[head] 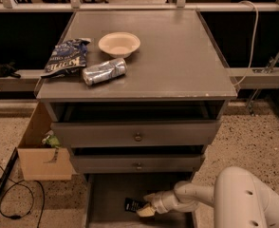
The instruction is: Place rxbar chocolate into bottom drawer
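The rxbar chocolate [132, 204], a small flat black wrapper, lies on the floor of the open bottom drawer [108, 194], near its middle front. My gripper [146, 208] reaches into the drawer from the right, and its pale fingertips are right at the bar's right end. The white arm runs back to the lower right. Part of the bar is hidden behind the fingertips.
The two upper drawers [137, 136] with round knobs stand slightly pulled out above. On the cabinet top lie a dark-blue chip bag [66, 57], a crushed can [104, 71] and a pale bowl [119, 44]. A cardboard box [41, 148] stands left of the cabinet, with cables on the floor.
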### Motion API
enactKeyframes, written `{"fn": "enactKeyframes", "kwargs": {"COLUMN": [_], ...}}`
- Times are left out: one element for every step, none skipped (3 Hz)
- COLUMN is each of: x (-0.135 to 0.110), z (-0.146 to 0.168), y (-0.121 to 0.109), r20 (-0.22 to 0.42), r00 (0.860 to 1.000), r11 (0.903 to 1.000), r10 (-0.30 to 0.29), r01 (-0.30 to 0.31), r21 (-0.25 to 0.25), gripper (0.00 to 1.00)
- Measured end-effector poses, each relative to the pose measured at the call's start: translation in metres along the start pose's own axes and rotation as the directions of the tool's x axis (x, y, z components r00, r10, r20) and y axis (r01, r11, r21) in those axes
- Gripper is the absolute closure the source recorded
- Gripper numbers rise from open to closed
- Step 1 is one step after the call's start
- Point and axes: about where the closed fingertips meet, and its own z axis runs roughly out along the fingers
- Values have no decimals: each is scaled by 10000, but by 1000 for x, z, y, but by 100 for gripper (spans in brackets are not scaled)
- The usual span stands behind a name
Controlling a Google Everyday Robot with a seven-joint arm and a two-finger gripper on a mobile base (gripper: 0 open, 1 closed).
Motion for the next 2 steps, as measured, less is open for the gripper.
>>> {"fn": "enactKeyframes", "kwargs": {"x": [0, 0], "z": [0, 0], "y": [0, 0], "r20": [0, 0], "r00": [10000, 10000], "r11": [10000, 10000], "r10": [0, 0], "r01": [0, 0], "r21": [-1, -2], "gripper": [0, 0]}}
